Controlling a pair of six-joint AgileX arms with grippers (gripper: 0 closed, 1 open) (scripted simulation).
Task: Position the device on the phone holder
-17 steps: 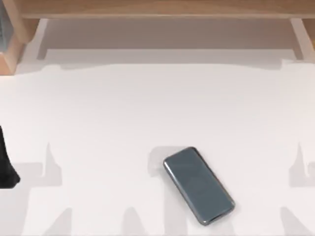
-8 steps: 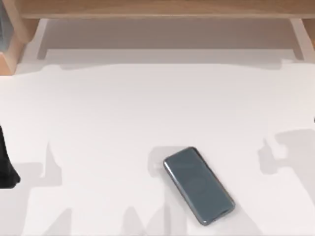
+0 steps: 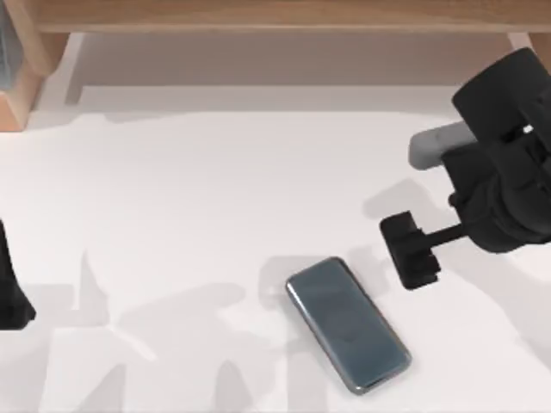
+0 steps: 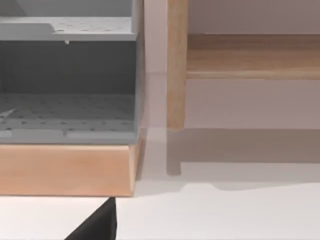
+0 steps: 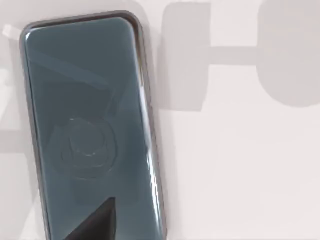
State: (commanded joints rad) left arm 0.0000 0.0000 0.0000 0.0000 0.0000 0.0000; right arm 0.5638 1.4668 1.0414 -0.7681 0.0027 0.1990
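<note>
Top view looks straight down on the white worktop (image 3: 215, 189), wooden shelf edge along its far side. Left wrist view sits low, facing level toward a grey shelf unit (image 4: 67, 75) and a wooden post (image 4: 176, 65). Right wrist view looks down, close on the device (image 5: 90, 135). Top and right wrist views share the device (image 3: 347, 323).

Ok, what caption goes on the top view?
Right tool hovers beside the phone lying flat on the white table.
</note>
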